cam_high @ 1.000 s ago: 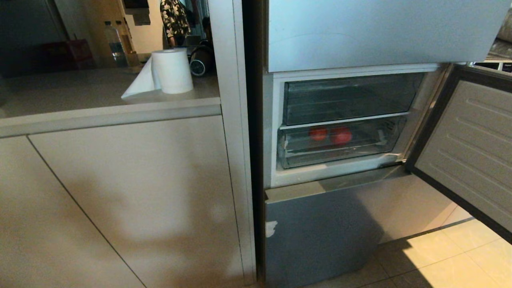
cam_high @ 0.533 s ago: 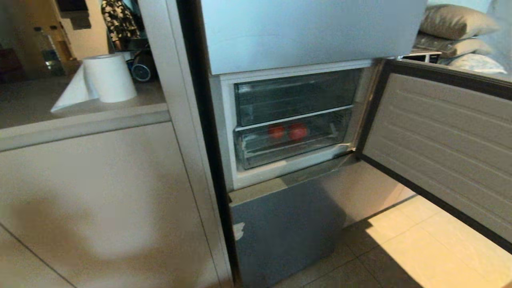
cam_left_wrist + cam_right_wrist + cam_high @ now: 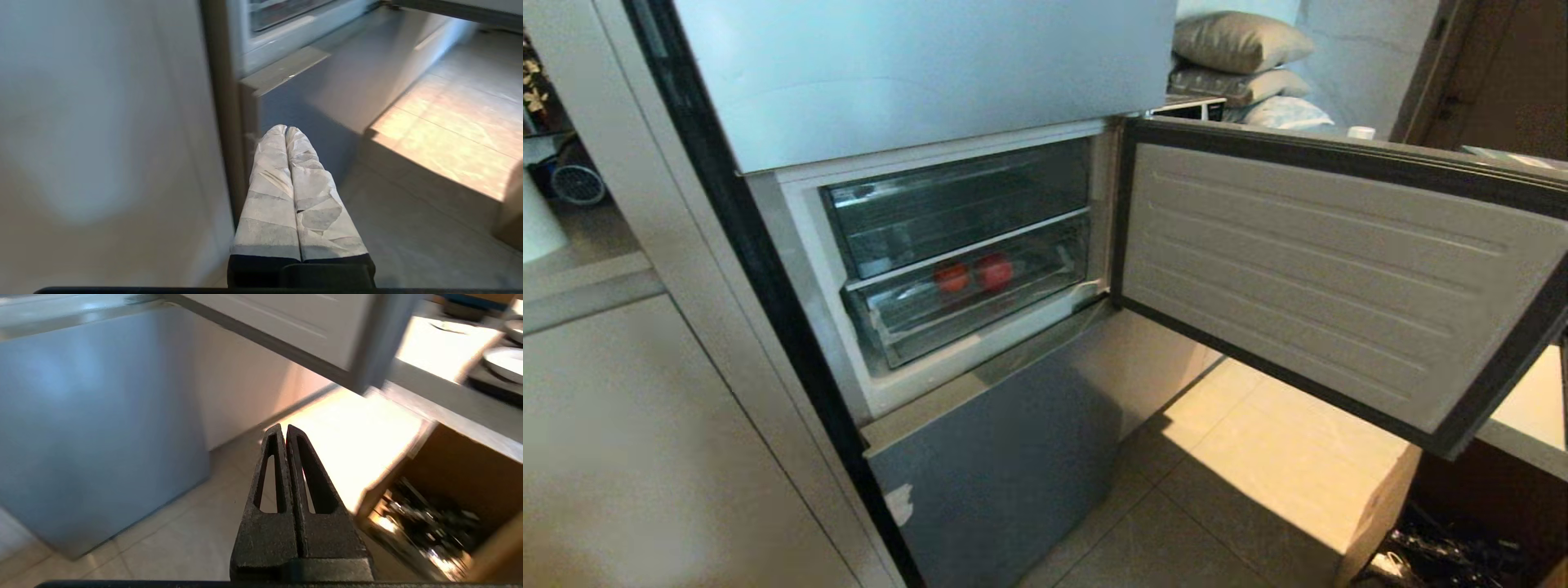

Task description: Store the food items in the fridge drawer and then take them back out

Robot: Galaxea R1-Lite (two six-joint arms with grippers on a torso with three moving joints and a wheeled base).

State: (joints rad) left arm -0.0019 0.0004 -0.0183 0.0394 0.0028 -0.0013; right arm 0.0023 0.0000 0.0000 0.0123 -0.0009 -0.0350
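Two round red food items [image 3: 951, 277] [image 3: 995, 270] lie side by side in the lower clear fridge drawer [image 3: 968, 318], which is pushed in behind its front wall. Above it sits another clear drawer [image 3: 956, 204]. The middle fridge door [image 3: 1331, 269] hangs wide open to the right. Neither arm appears in the head view. My left gripper [image 3: 285, 130], its fingers wrapped in white, is shut and empty, low beside the fridge's edge. My right gripper [image 3: 284, 428], black, is shut and empty above the floor in front of the grey bottom fridge door [image 3: 94, 416].
A beige cabinet front [image 3: 645, 441] stands left of the fridge. Pillows [image 3: 1241, 57] are stacked behind the open door. To the right, a wooden box [image 3: 445, 506] with dark clutter sits on the tiled floor [image 3: 1241, 457], under a counter with plates [image 3: 504, 361].
The whole head view has swung to the right: the fridge now sits left of centre, the counter with the paper roll is only partly in the picture at the far left, and the open door fills the right. The fruits lie as before.
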